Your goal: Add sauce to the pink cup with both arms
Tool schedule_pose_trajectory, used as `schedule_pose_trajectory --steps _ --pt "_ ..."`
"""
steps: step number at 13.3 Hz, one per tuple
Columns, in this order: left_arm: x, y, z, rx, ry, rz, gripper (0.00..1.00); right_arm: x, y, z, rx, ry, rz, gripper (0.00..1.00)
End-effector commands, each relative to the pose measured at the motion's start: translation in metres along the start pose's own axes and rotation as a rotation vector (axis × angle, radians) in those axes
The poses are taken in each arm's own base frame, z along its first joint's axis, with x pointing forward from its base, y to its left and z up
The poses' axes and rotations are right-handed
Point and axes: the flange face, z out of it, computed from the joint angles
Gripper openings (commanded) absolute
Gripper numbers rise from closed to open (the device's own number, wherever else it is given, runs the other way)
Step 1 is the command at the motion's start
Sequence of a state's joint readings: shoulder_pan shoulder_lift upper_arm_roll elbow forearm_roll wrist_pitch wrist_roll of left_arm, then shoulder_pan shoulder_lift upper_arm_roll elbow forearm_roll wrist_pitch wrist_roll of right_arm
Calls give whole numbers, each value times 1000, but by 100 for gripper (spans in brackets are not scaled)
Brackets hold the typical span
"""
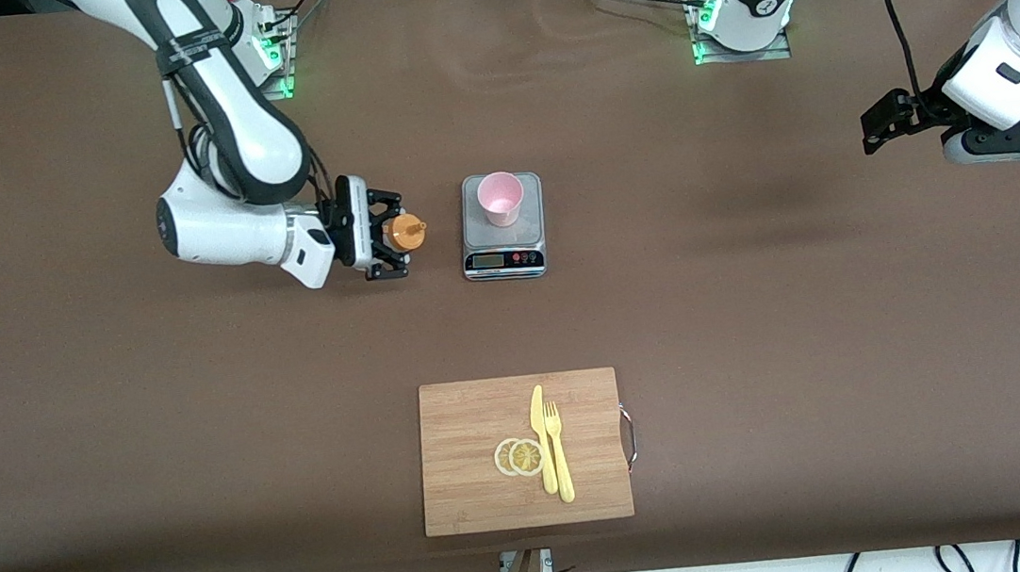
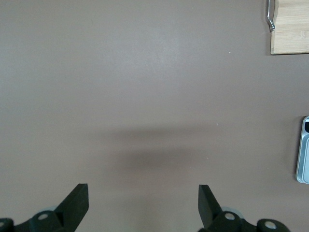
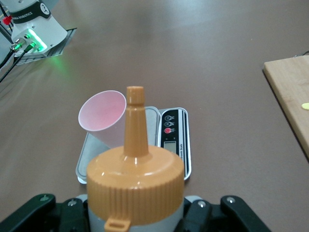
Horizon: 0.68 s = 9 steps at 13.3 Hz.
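Note:
The sauce (image 1: 409, 231), a whitish squeeze bottle with an orange nozzle cap (image 3: 135, 179), is held tilted, nozzle up, in my right gripper (image 1: 389, 234), which is shut on its body. The nozzle points toward the pink cup (image 1: 501, 197). The cup stands upright on a grey kitchen scale (image 1: 505, 258), a short gap from the nozzle tip. In the right wrist view the pink cup (image 3: 102, 116) sits just past the nozzle on the scale (image 3: 174, 140). My left gripper (image 1: 882, 128) waits open over bare table at the left arm's end; its fingers (image 2: 77, 198) hold nothing.
A wooden cutting board (image 1: 458, 424) lies nearer the front camera than the scale, with a yellow knife (image 1: 541, 434), a yellow fork (image 1: 560, 461) and two lemon slices (image 1: 518, 457) on it. The left wrist view catches the board's corner (image 2: 289, 26) and the scale's edge (image 2: 304, 150).

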<state>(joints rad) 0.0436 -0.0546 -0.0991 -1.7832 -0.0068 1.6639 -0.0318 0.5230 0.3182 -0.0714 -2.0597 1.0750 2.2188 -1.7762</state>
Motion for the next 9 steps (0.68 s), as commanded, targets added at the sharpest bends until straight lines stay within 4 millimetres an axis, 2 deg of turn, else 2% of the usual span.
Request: schedule_pose_trajectory --steps 1,4,9 --pt "3 -2 -5 18 -7 18 100 30 -26 -5 -20 -70 41 27" --pt "3 -1 -5 18 -7 19 100 49 -41 8 -23 -189 54 27" --pt "3 -1 -5 18 -8 19 100 60 -52 20 -39 -325 58 27"
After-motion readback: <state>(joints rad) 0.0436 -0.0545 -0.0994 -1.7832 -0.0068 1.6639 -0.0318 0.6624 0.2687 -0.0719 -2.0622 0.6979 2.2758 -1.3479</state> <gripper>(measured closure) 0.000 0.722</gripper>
